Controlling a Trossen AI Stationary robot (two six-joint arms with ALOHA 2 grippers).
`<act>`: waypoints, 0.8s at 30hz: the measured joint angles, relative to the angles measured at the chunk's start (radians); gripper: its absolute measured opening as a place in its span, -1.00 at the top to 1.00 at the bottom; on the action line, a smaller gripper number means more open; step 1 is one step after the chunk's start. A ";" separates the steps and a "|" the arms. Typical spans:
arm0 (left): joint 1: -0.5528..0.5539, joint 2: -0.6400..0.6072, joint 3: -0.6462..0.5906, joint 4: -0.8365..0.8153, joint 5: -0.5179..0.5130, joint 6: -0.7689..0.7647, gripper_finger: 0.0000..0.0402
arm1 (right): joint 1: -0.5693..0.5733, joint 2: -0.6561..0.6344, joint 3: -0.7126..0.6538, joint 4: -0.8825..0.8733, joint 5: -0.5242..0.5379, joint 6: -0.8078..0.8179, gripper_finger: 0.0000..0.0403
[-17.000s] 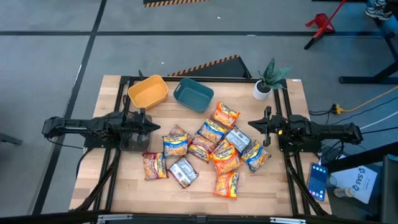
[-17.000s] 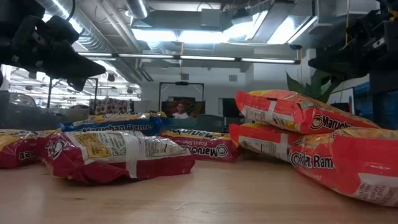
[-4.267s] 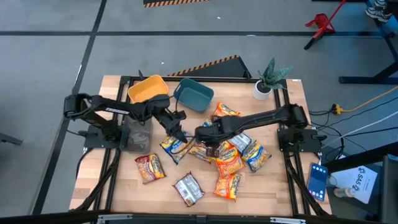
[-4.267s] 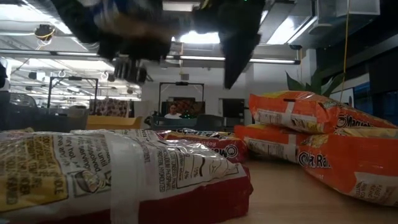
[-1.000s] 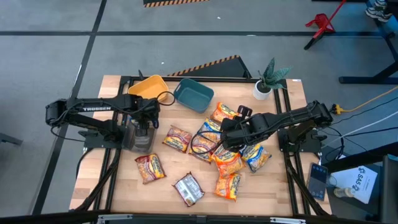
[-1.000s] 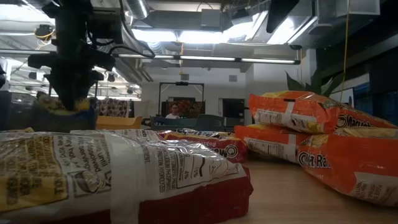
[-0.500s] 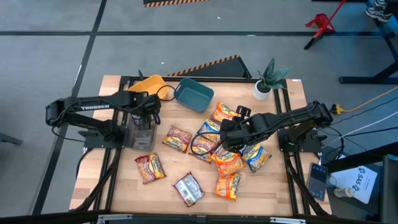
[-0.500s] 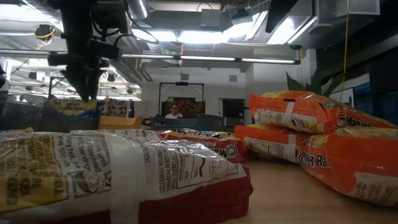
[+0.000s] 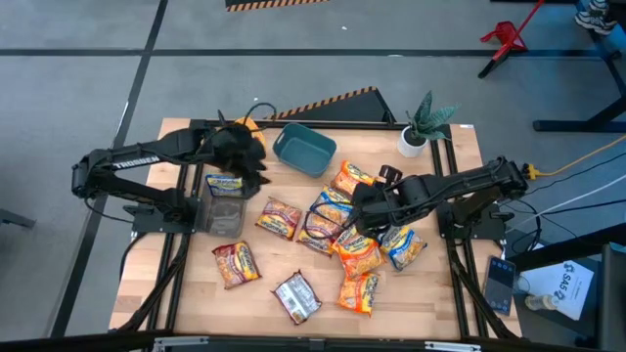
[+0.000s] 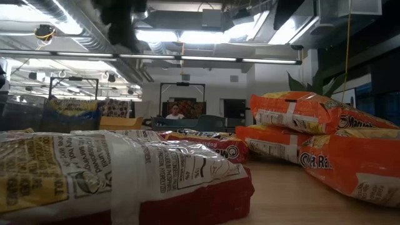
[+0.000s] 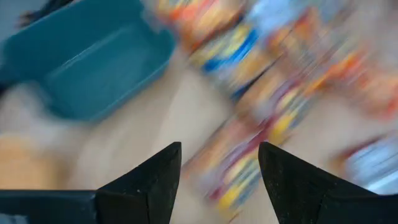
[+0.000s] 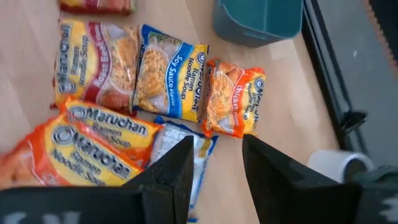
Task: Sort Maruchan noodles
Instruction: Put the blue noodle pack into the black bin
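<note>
Maruchan noodles [image 9: 224, 184] dropped in clear bin [image 9: 222, 210]; left gripper [image 9: 246, 154] fingers wide, lifted away.

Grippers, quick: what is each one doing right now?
Left gripper: open, holding nothing, up near the teal bin.
Right gripper: open, empty, over the noodle packets.

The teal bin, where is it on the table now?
In the high view, the teal bin sits near the table's far edge, left of centre, between the left gripper and the orange noodle packet.
</note>
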 joint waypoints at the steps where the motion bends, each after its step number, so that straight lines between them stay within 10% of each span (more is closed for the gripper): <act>1: -0.011 0.015 -0.001 0.063 0.017 -0.041 -0.04 | -0.006 -0.006 -0.025 0.008 -0.018 0.043 0.37; 13: -0.044 0.358 -0.005 0.444 0.159 -0.315 -0.04 | -0.143 -0.161 -0.627 0.620 -0.275 0.328 0.37; 24: 0.010 0.572 -0.006 0.595 0.287 -0.457 -0.04 | -0.264 -0.155 -0.847 0.942 -0.281 0.322 0.37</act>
